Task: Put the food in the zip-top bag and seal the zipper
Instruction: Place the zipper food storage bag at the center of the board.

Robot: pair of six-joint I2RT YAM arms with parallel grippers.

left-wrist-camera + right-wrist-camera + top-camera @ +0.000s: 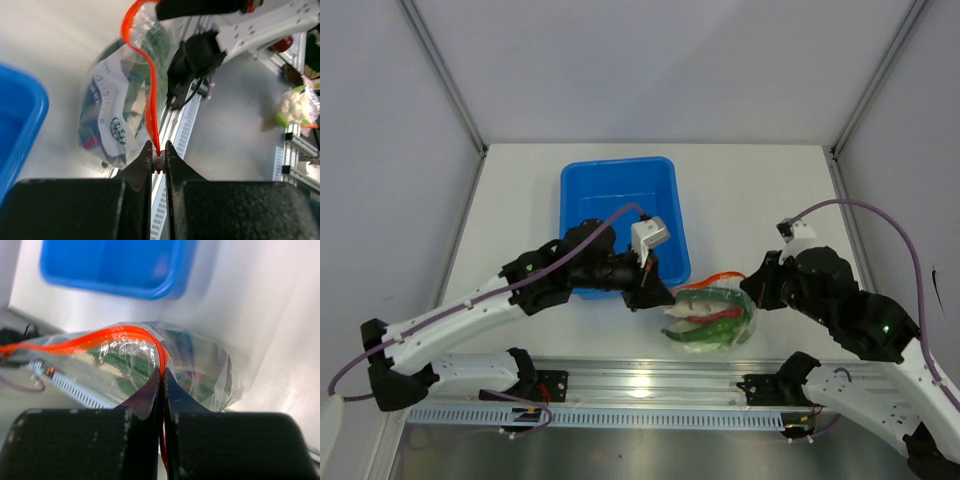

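**Pinched at both ends**

Closest to the wrist cameras, the left gripper (158, 150) has its fingers pressed together on the left end of the zipper (152, 95). The orange-red strip curves up and away from the fingertips. On the strip's right end the right gripper (162, 374) is clamped just as tightly. Between the two hangs the zip-top bag (710, 318), above the near part of the tabletop (760, 190) and just right of the near right corner of the blue bin (620, 195). Inside the bag is the food (705, 322): green pods, a red piece and pale bits show through the crinkly plastic. Whether the strip is sealed along its whole length cannot be told.
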